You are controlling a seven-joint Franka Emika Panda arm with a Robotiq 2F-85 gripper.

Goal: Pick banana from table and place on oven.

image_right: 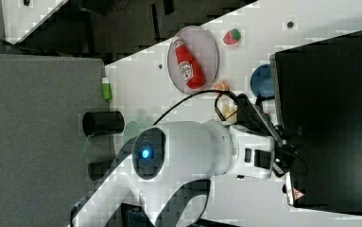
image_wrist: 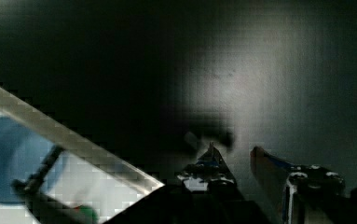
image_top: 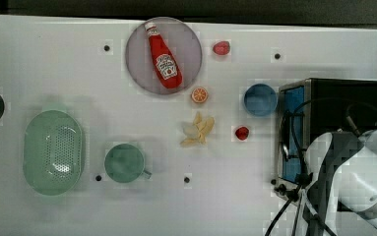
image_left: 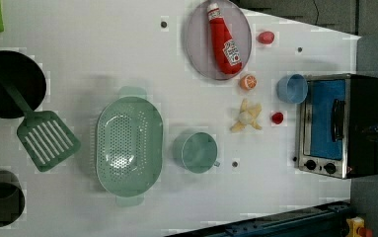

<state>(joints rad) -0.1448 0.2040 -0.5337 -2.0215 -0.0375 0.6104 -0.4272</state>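
- A red ketchup bottle [image_top: 163, 58] is seen lying on its side on a round grey plate [image_top: 138, 69], its white cap toward the table's far edge in the top view.
- A pale green perforated colander [image_top: 53, 151] is shown at the top view's left; nothing is seen inside it.
- A green mug [image_top: 124, 162] stands just beside the colander, and its inside looks bare.
- A small blue bowl [image_top: 260, 99] is placed just beside the front of the oven [image_top: 346, 101]; no contents can be made out in it.
- In the left view, a green slotted spatula [image_left: 42, 136] is laid with its handle reaching into a black pot [image_left: 10, 82].
- An orange slice [image_top: 199, 95] lies on the table [image_top: 48, 64] between the plate and the banana [image_top: 198, 130].
- The banana rests on the white tabletop, peel strips splayed, between the mug and a small red fruit [image_top: 242, 132], clear of every container.
- In the wrist view, the gripper [image_wrist: 234, 156] is seen over the oven's black top, its two fingers apart with nothing between them.
- The banana lies well apart from the gripper, out on the table beyond the oven's glass door [image_left: 327, 118].
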